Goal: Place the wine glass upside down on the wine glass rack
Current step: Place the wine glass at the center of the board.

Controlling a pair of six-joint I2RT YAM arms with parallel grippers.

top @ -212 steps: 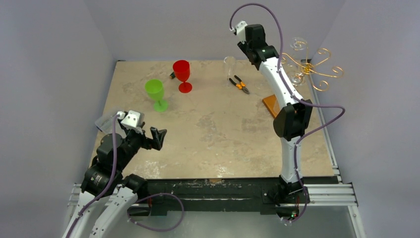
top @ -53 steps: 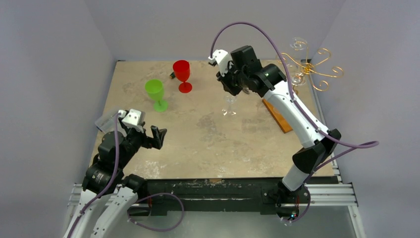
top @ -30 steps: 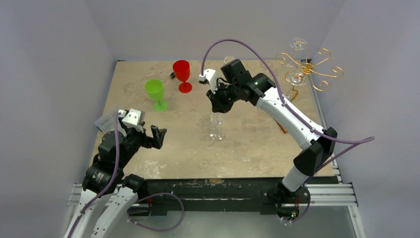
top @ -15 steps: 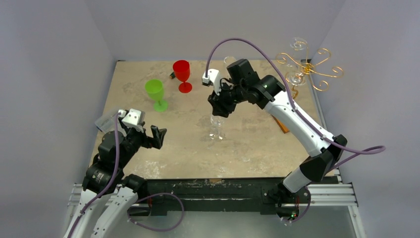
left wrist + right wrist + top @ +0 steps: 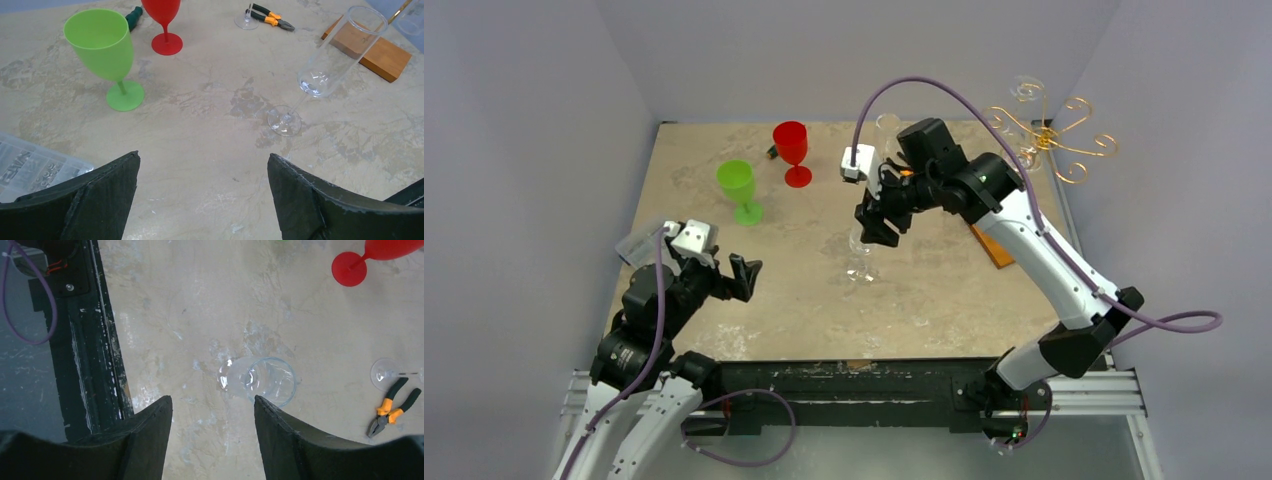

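The right claw (image 5: 879,215) hangs over the middle of the table (image 5: 944,300), its jaws partly open and nothing between them. The glass (image 5: 861,252) stands upright on its foot just under the claw, free of both fingers. From the wrist camera its round mouth lies just past the fingertips, not between them.

The rack (image 5: 1052,137) stands well to the claw's right and farther back, and its wooden base (image 5: 994,250) is partly hidden behind the arm. 1 more clear glass (image 5: 1026,90) sits among the rack's curls.

The red glass (image 5: 791,150) and the green glass (image 5: 739,188) stand upright to the claw's left, the red one farther back. The pliers (image 5: 392,412) lie behind the claw, just beside the foot of a 3rd clear glass (image 5: 386,373).

The left claw (image 5: 205,197) is well to the left of the right claw and nearer the bases. It is wide open and also empty. A plastic box (image 5: 30,162) lies at its left.
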